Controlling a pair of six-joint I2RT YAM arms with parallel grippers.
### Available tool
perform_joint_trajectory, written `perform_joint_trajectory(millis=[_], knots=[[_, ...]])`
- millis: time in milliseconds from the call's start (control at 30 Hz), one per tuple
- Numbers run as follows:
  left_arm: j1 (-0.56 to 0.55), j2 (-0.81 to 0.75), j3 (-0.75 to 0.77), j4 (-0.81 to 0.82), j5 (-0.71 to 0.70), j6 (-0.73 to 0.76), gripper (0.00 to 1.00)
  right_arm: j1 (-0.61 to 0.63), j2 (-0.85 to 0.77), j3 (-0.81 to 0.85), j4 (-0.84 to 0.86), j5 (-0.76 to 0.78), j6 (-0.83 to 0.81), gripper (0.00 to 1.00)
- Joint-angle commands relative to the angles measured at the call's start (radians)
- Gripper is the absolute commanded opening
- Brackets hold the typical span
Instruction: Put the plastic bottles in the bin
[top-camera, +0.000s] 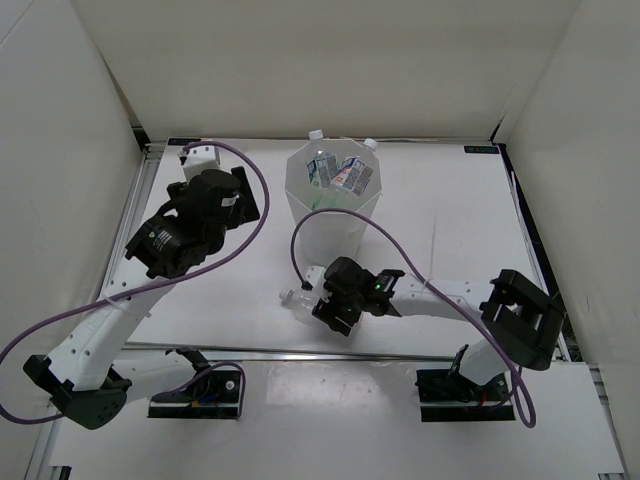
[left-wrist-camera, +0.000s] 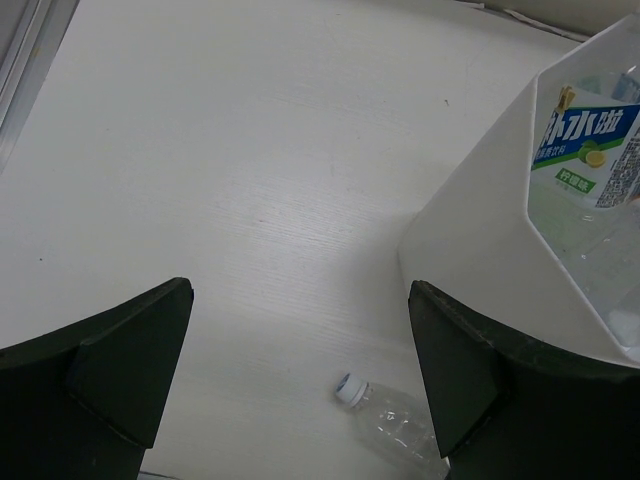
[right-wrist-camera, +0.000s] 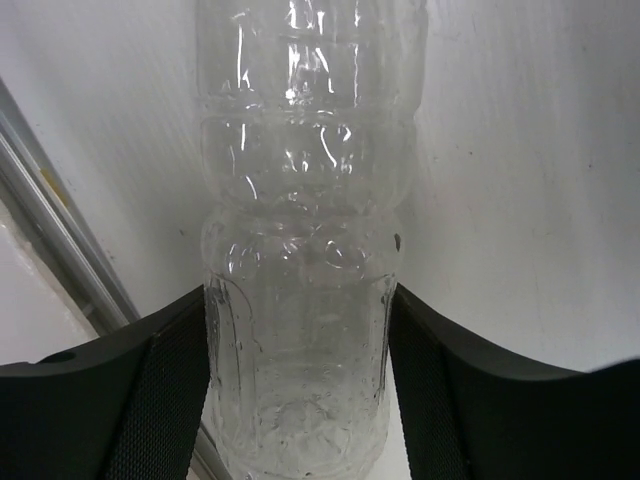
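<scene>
The right gripper (right-wrist-camera: 298, 340) has its jaws drawn in on the clear bottle (right-wrist-camera: 300, 190). Both black, mesh-textured pads (right-wrist-camera: 165, 390) press against its ribbed, thin-walled sides, so it looks gripped across its width. The bottle's long axis runs straight up the right wrist frame, away from the palm.

From above, it lies on its side on the white table (top-camera: 220, 290) at lower centre, its cap pointing left and poking out beyond the gripper. The bin (top-camera: 335, 225), a tall white faceted bucket, stands just above it in the frame, with labelled bottles (top-camera: 338, 172) already inside. The coming move is probably a lift up and over that rim. The left gripper (left-wrist-camera: 300, 350) hangs wide open, holding nothing, farther from the bottle.
</scene>
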Motion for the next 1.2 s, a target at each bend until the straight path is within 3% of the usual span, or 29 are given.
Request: perform_joint_trajectory(millis=[0, 100, 200, 367, 533, 767, 900, 1167], knots=[[0.004, -0.005, 0.013, -0.008, 0.003, 0.016, 1.00, 0.005, 0.010, 0.067, -0.039, -0.036, 0.011, 0.67], [0.004, -0.005, 0.013, -0.008, 0.003, 0.016, 1.00, 0.005, 0.024, 0.148, -0.111, -0.036, 0.002, 0.53], [0.004, -0.005, -0.005, 0.001, 0.003, 0.016, 1.00, 0.005, 0.038, 0.220, -0.174, -0.025, 0.011, 0.47], [0.004, -0.005, -0.014, 0.020, 0.003, 0.016, 1.00, 0.014, -0.001, 0.306, -0.253, -0.013, 0.002, 0.44], [0.004, 0.005, -0.005, 0.029, -0.044, 0.027, 1.00, 0.098, -0.056, 0.463, -0.346, 0.030, 0.002, 0.44], [0.022, -0.055, -0.039, 0.020, -0.227, 0.018, 1.00, 0.152, -0.015, 0.892, -0.502, 0.243, -0.029, 0.46], [0.033, -0.084, -0.054, 0.058, -0.236, 0.018, 1.00, 0.080, 0.045, 1.112, -0.546, 0.374, -0.105, 0.41], [0.033, -0.094, -0.054, 0.021, -0.236, -0.004, 1.00, -0.207, 0.136, 1.261, -0.486, 0.280, -0.061, 0.41]])
